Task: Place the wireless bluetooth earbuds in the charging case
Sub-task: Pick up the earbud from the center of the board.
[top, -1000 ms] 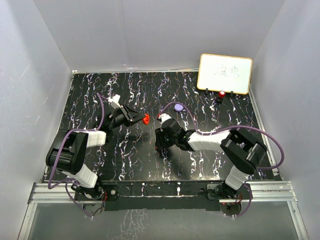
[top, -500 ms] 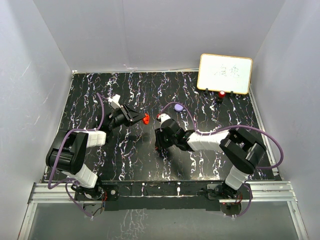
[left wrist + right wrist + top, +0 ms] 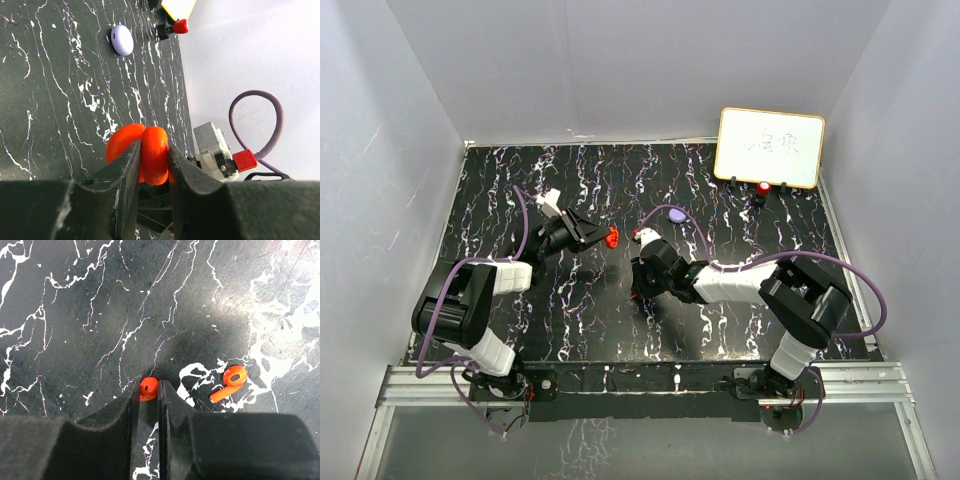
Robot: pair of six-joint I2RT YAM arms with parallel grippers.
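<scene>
R jaws: right gripper (image 3: pixel 148 396) low over black white-veined marble-look counter (image 3: pixel 75 315). Jaws narrow; both inner faces look to touch a small red plastic earbud (image 3: pixel 148 388) at the very tips.
Spare bud: second red plastic earbud (image 3: pixel 229 382) lies loose just beside it, flat on counter, apart from jaws.
L jaws: left gripper (image 3: pixel 153 152) clamped on red-orange rounded plastic charging case (image 3: pixel 125 142), which seems held off counter, beyond & to left of R arm.
Step, my read: pick 1st bud. Grip looks shallow, so lift straight & slow, no twist. Check bud rides up w/ jaws before carrying to case. Bud's orientation in jaws not clear.
Farther: lavender oval plastic case (image 3: pixel 677 213) flat on counter, then white board w/ yellow frame (image 3: pixel 770 147) at far R corner.
Room: open counter btwn the two arms & towards far edge. Grey enclosure walls (image 3: pixel 410 150) close in on 3 sides, so keep swings short near L & R edges.
</scene>
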